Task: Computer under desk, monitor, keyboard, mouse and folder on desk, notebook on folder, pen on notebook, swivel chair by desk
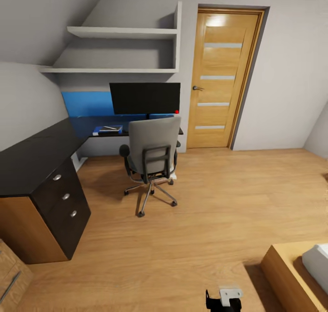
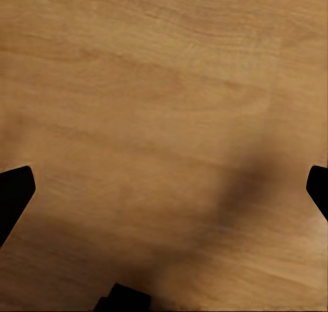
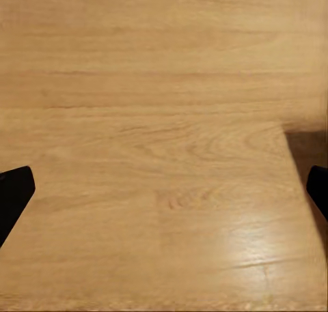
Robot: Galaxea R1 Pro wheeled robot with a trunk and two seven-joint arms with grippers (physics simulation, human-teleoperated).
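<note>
The L-shaped desk (image 1: 32, 157) has a glossy black top, a black three-drawer unit with round silver knobs (image 1: 66, 196) and a light wooden side panel. At its far end the wide monitor (image 1: 145, 98) stands upright, black front toward the room, before a blue wall panel (image 1: 89, 103). Left of the monitor the bright blue folder (image 1: 107, 130) lies flat on the desk, with something small and pale on it, too small to identify. The grey swivel chair (image 1: 152, 151) sits just before the monitor, its tall back facing the camera, on the wooden floor (image 1: 218, 198). A wooden door (image 1: 218, 79) stands to the right. Both wrist views show floor between dark fingertips set wide apart: the left gripper (image 2: 164, 189) and the right gripper (image 3: 164, 189) are released.
</note>
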